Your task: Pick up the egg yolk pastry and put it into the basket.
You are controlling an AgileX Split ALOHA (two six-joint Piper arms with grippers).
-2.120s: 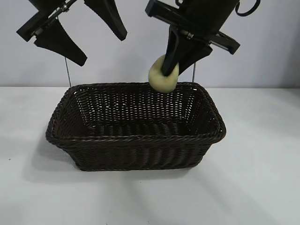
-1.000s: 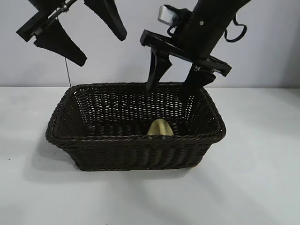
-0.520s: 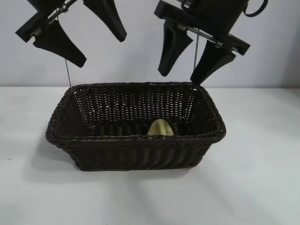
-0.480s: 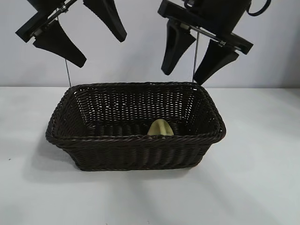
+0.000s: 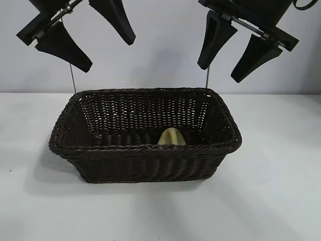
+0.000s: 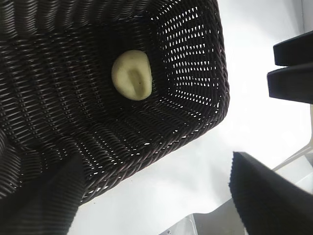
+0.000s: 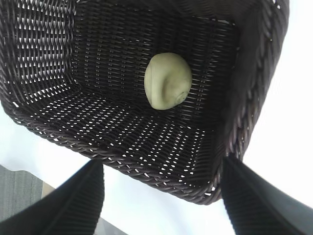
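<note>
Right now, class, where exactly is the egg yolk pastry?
In the exterior view, the egg yolk pastry lies on the floor of the basket, right of centre behind the near wall; both grippers hang empty above.

Soft, even light falls from above onto the white table [image 5: 281, 191], bright without glare. The basket [image 5: 145, 150] casts a faint, diffuse shadow to its left and front. Its dark weave swallows detail inside, though light pricks through the gaps in both wrist views, where the near fingers [image 7: 73, 205] look blurred
</note>
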